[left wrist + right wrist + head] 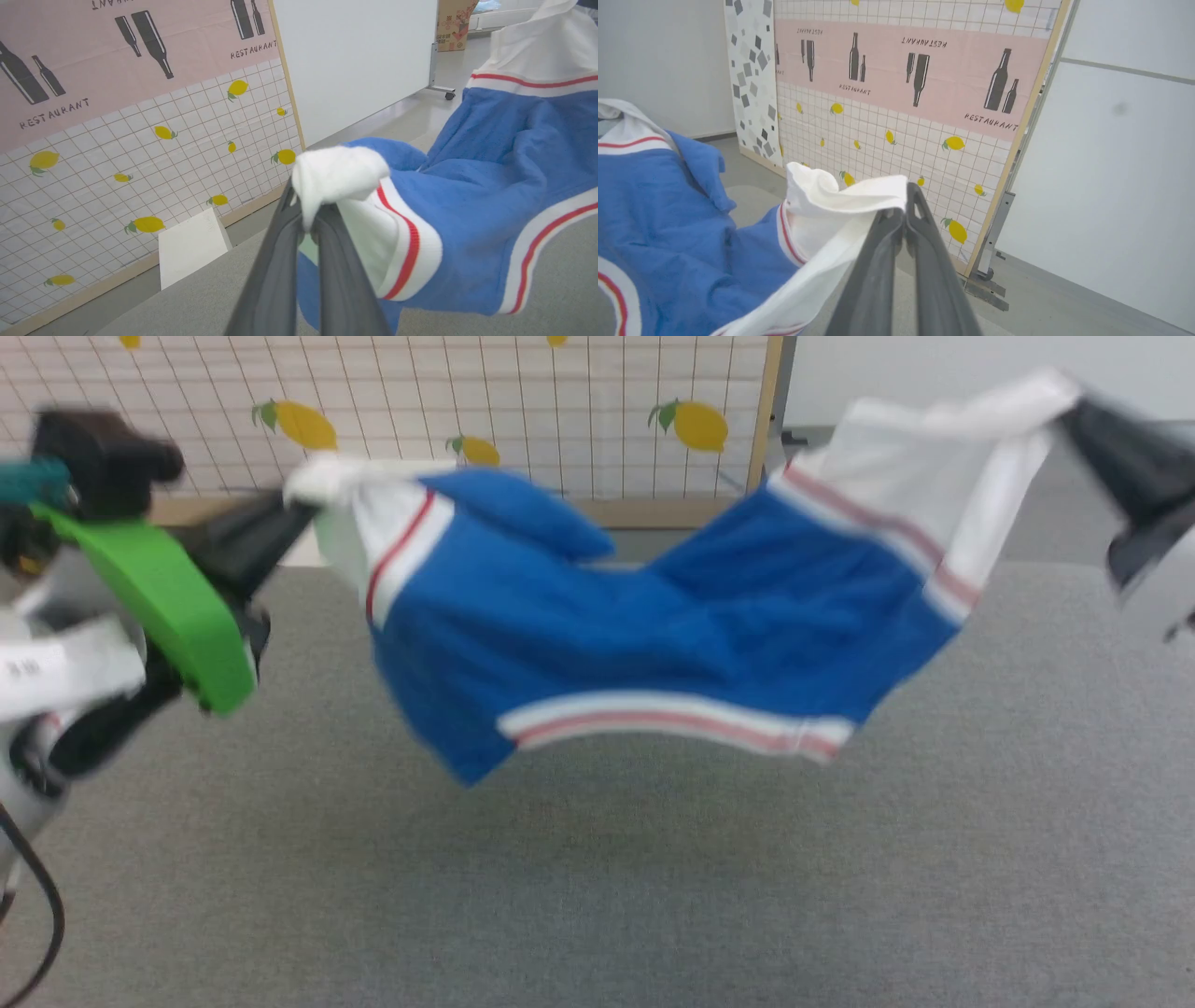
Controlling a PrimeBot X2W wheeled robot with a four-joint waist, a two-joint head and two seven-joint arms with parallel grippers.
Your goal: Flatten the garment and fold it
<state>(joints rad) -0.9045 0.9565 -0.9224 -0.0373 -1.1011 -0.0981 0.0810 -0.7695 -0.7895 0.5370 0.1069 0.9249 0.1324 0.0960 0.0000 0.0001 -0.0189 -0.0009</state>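
Over the bench (597, 915): the garment (653, 616) hangs clear of the grey surface, slung like a hammock between both tools.
Left tool (297, 511): clenched on one white sleeve (336, 172), which is bunched at the fingertips.
Right tool (1074, 415): clenched on the other white sleeve (831, 191), higher in the head view.
Why held so: probably to spread the shirt wide before laying it flat. The middle sags, so it is not yet taut.
Garment to tools: it spans between them, blue body drooping below both grips, a striped band near its lower edge.
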